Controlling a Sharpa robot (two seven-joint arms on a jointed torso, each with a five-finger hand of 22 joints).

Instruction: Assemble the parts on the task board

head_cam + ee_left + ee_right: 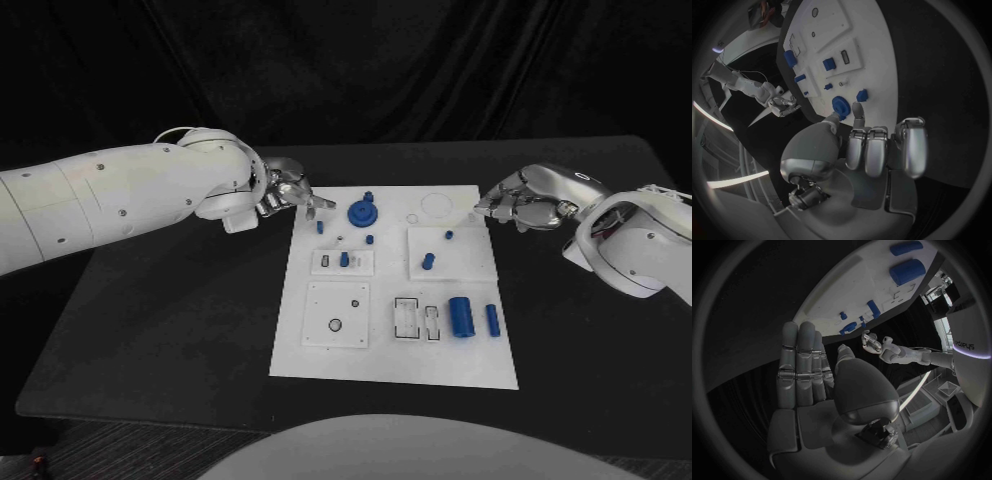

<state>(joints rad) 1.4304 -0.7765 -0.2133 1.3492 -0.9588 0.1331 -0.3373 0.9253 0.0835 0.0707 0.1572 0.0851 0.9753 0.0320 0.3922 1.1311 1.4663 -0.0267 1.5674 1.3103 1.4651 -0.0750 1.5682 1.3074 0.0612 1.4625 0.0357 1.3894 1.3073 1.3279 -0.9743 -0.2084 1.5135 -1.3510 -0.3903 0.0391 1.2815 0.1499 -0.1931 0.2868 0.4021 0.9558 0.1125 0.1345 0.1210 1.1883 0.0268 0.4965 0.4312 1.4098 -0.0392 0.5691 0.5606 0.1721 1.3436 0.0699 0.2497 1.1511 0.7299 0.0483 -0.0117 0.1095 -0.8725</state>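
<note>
Basically, nothing is held yet: the left hand (284, 192) is moving slowly with its fingers over the far left corner of the task board (329, 365), and in the left wrist view its fingers (876, 150) are seen loosely curled with nothing in them, one stretched out toward the blue round part (364, 212). The right hand (522, 203) is kept beside the far right edge of the board, and in its own wrist view its fingers (799, 365) are held straight and side by side, bare of anything. The parts are spread over the white board on the black tabletop (173, 330): the round disc-like piece with a stub at the far end, a few small blue pegs (428, 262) standing around the middle, and a thick blue cylinder (462, 317) lying beside a slimmer blue one (492, 319) nearer the robot. All of them are probably light, rigid plastic, so nothing should be crushed, but smooth round sides are likely to be slippery and the lying cylinders can be expected to roll if they are nudged. The thick cylinder is best taken across its middle, from above, with fingers on opposite sides. The pegs would be better pinched near the top, since they are tiny and easily knocked. The round part could be lifted by its stub or rim, though which is safer can't be told from here.
</note>
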